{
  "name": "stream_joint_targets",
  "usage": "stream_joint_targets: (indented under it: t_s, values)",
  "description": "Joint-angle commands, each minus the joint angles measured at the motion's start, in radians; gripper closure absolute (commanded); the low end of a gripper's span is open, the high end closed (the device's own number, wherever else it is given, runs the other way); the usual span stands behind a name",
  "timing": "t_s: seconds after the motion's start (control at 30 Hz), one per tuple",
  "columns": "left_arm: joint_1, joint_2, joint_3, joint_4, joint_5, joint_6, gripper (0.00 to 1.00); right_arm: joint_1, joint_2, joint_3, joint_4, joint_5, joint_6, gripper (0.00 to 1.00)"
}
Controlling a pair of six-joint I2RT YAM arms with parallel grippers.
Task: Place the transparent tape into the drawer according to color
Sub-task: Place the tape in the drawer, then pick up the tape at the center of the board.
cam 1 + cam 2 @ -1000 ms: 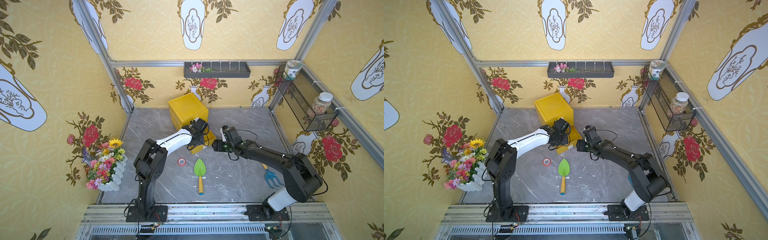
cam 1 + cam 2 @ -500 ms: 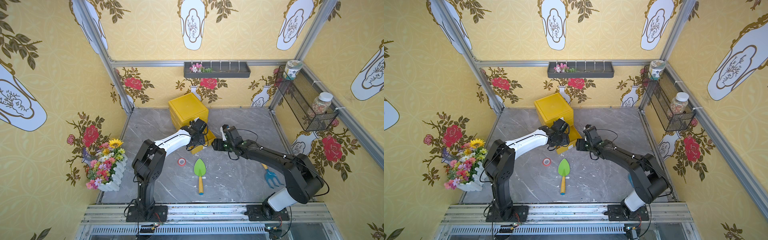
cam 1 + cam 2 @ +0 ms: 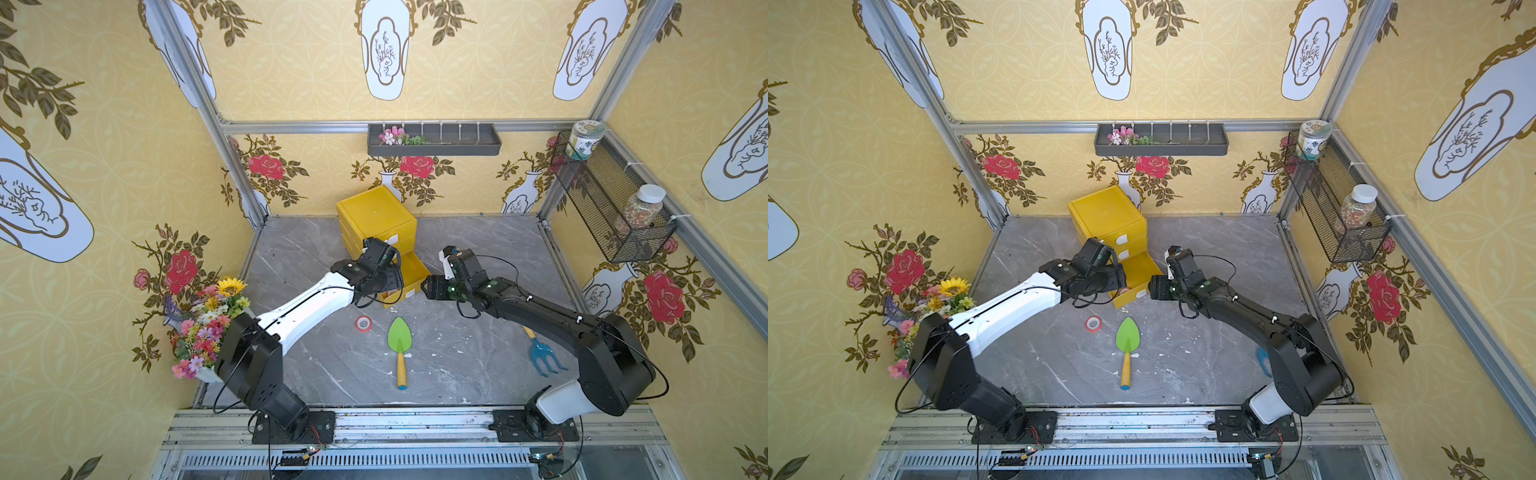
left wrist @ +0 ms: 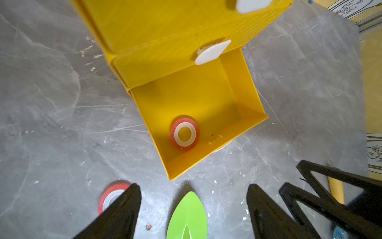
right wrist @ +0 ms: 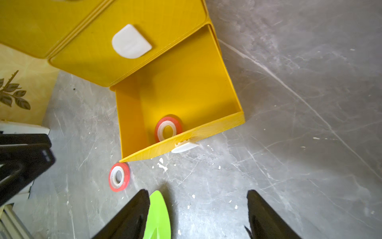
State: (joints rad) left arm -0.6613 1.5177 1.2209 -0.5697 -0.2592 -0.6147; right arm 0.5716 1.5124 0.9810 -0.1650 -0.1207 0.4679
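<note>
The left arm [image 3: 307, 303] wears a white forearm shell between chunky black joints. The right arm [image 3: 540, 309] is black along its forearm, white only near its base. Thin black cables loop off both wrists. The left pincer [image 4: 193, 192] and right pincer [image 5: 197, 191] have black wedge-shaped fingers [image 4: 122, 213].

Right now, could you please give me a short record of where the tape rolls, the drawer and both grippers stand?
Drawer: bottom drawer of the yellow cabinet pulled open; upper two shut.
Drawer roll: red, lying flat near the front wall.
Table roll: red, flat on the table, beside the green trowel.
Left gripper: fingers apart, empty.
Right gripper: fingers apart, empty.
Not yet stowed: the table roll.
</note>
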Motion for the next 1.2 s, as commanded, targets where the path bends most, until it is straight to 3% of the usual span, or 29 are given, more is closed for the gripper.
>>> stream_joint_targets:
  t_s: [0.0, 0.2, 0.47, 0.83, 1.17]
  values:
    - [0.002, -0.098, -0.066, 0.003, -0.02, -0.02, 0.11, 0.042, -0.002, 0.038, -0.031, -0.031, -0.05, 0.23]
    - [0.011, -0.326, -0.226, -0.031, -0.078, -0.056, 0.0, 0.148, 0.049, 0.143, -0.118, -0.012, -0.11, 0.23]
    - [0.061, -0.613, -0.382, -0.088, -0.114, -0.105, 0.0, 0.276, 0.191, 0.326, -0.255, -0.094, -0.211, 0.23]
    - [0.066, -0.764, -0.402, -0.169, -0.205, -0.171, 0.0, 0.387, 0.412, 0.564, -0.423, -0.073, -0.275, 0.23]
    - [0.066, -0.79, -0.403, -0.202, -0.236, -0.172, 0.0, 0.413, 0.605, 0.73, -0.523, -0.012, -0.271, 0.23]
